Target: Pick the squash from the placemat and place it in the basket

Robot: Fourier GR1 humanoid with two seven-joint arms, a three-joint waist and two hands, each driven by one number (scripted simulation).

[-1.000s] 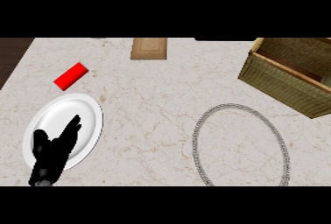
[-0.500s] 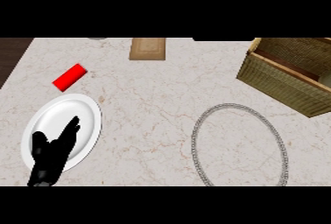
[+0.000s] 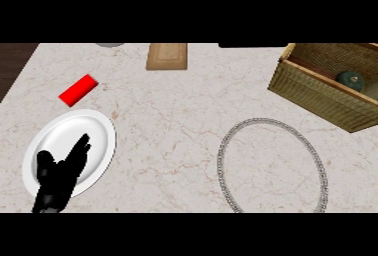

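1. Fingers of my left hand (image 3: 63,167) straight, released, holding nothing, resting over the white plate (image 3: 96,130); right hand not visible.
2. Far right of those fingers, a dark green thing, likely the squash (image 3: 351,80), sits inside the basket (image 3: 317,92).
3. Placemat ring (image 3: 229,145) between bears nothing; I judge placement done.

You get even, bright, diffuse light over the counter (image 3: 184,120), no source direction readable. No glare on the white plate (image 3: 88,130). Only faint shadow under the left hand (image 3: 63,172) at 8 o'clock. The basket (image 3: 317,95) interior at 2 o'clock reads darker.
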